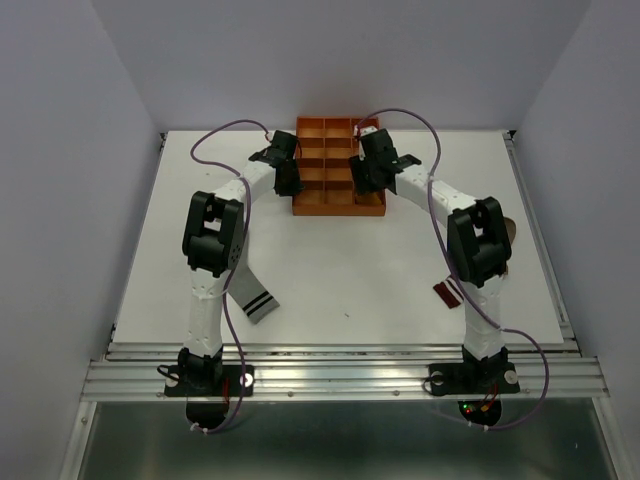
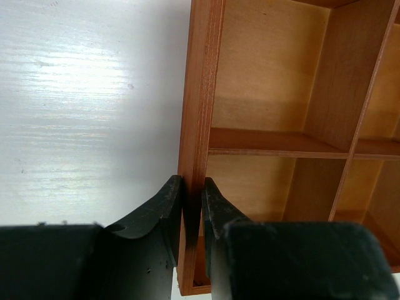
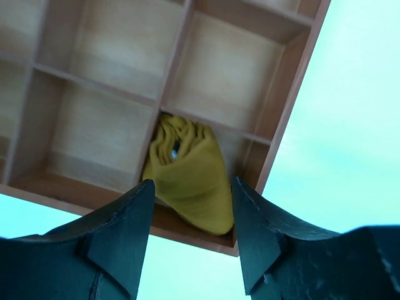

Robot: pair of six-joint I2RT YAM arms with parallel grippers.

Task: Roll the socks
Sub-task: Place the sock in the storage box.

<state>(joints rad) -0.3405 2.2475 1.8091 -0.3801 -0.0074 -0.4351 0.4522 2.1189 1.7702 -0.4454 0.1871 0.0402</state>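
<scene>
A mustard yellow sock (image 3: 190, 178), rolled into a bundle, sits in a near corner compartment of the orange tray (image 3: 275, 125). My right gripper (image 3: 192, 187) hovers just above it, open, a finger on each side and neither touching the roll. My left gripper (image 2: 192, 184) is shut on the tray's left outer wall (image 2: 199, 94), one finger outside and one inside. In the top view the left gripper (image 1: 289, 181) and the right gripper (image 1: 366, 176) flank the tray (image 1: 325, 207). A grey sock (image 1: 252, 292) with black-white stripes lies flat by the left arm. A brown sock (image 1: 446, 293) shows partly behind the right arm.
The tray's other compartments (image 2: 269, 69) that show are bare wood. Purple cables (image 1: 225, 135) loop over the white table (image 1: 350, 270) behind both arms. A raised rail (image 1: 340, 375) runs along the near edge, and grey walls close in the sides.
</scene>
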